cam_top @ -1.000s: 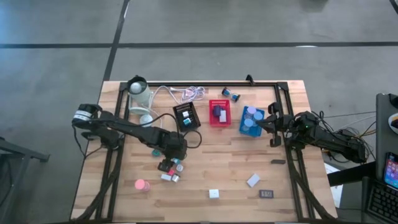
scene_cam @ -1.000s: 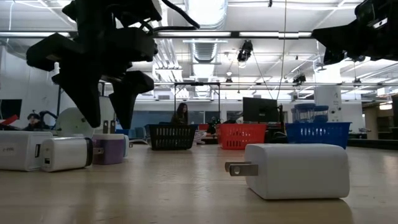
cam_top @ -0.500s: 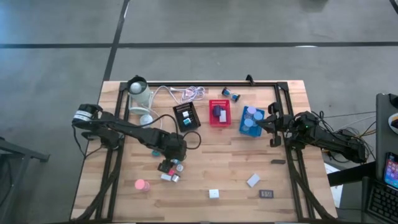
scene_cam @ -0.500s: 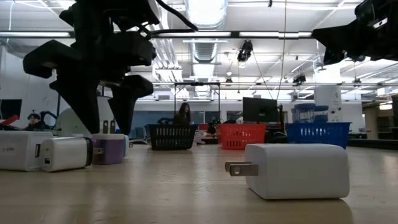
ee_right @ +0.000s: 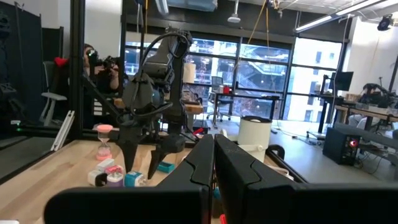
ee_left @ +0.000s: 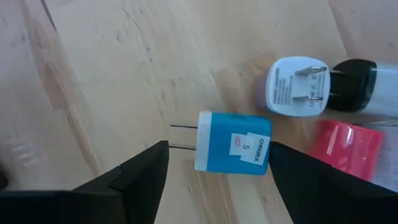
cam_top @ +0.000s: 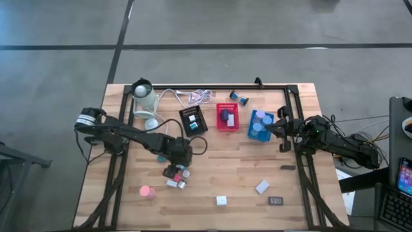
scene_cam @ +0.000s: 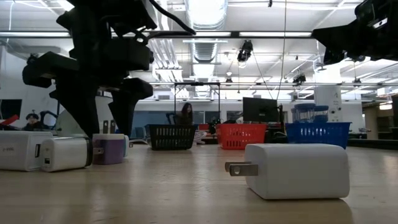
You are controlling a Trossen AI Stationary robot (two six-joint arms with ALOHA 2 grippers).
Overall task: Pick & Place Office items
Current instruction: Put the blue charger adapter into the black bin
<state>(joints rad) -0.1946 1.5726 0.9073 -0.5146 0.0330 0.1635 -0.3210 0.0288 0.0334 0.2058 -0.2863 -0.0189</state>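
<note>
Two arms were over the table, and only the left one was at work. The left gripper (cam_top: 175, 169) hung low over a small cluster of office items, its fingers spread wide with nothing in them. In the left wrist view a blue charger block (ee_left: 233, 151) lay on its side on the wooden table (cam_top: 232, 174) in the gap between the two dark fingers, prongs pointing along the gap and touched by neither finger. Just beyond that block, past the fingertips, lay a white-faced lavender plug (ee_left: 296, 86) butted against a dark piece (ee_left: 357, 87), and beside them a pink block (ee_left: 348, 144). From table height, the lavender plug (scene_cam: 109, 149) stood just below and beside the spread fingers, with two white blocks (scene_cam: 43, 151) on its far side from the claw. A pink-capped hourglass (cam_top: 146, 191) stood near the claw, toward the front edge. Well away across the table, the right gripper (cam_top: 280, 125) waited clenched and empty beside the blue mesh tray (cam_top: 259, 124).
</note>
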